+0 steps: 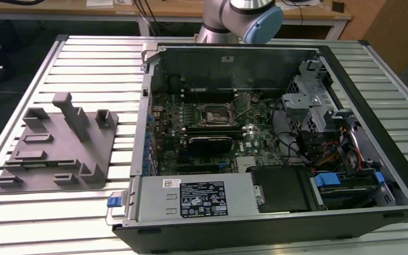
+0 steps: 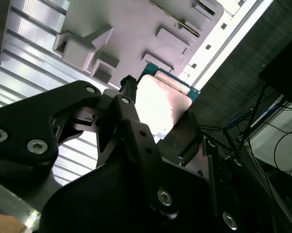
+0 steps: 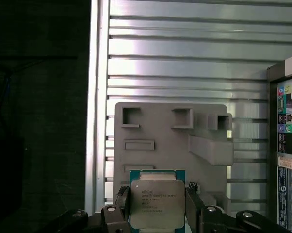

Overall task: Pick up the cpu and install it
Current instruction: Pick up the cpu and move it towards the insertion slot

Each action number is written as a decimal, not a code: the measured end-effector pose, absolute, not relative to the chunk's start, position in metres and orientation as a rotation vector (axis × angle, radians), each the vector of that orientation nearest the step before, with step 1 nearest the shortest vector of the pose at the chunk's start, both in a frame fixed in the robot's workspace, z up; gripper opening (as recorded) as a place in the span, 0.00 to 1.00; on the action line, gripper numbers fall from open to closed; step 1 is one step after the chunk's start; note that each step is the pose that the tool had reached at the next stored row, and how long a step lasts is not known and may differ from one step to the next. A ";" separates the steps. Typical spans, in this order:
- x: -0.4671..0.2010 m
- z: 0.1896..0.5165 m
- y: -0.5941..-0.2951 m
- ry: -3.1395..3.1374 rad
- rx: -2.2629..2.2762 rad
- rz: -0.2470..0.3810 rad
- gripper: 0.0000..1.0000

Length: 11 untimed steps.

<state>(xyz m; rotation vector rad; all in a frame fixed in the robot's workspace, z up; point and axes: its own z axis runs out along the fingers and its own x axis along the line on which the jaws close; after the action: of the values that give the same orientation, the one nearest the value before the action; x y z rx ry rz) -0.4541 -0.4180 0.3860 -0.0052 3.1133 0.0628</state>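
Observation:
The cpu (image 3: 157, 198), a flat square chip with a silvery top and a green rim, sits between the two black fingers of my gripper (image 3: 157, 209), which is shut on its opposite edges. In the second wrist view the cpu (image 2: 161, 103) glares bright between the fingers (image 2: 128, 110). It hangs well above the grey tray (image 3: 155, 127) with upright posts, clear of it. The tray (image 1: 55, 154) lies on the slatted table at the exterior view's left. The black socket (image 1: 214, 113) with its metal frame sits on the motherboard inside the open computer case.
The open computer case (image 1: 261, 223) takes up the middle and right of the exterior view, with drive bays and cables on its right side. The arm's joint (image 1: 250, 18) shows behind the case. The case's rear ports (image 3: 286, 145) stand beside the tray.

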 end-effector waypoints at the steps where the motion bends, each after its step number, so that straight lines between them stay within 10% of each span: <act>1: -0.452 0.386 -0.418 3.113 -0.005 0.063 0.54; 11: -0.429 0.386 -0.418 3.113 -0.005 0.063 0.54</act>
<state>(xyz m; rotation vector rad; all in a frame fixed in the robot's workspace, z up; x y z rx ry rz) -0.4295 -0.4180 0.3860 -0.0051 3.1132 0.0628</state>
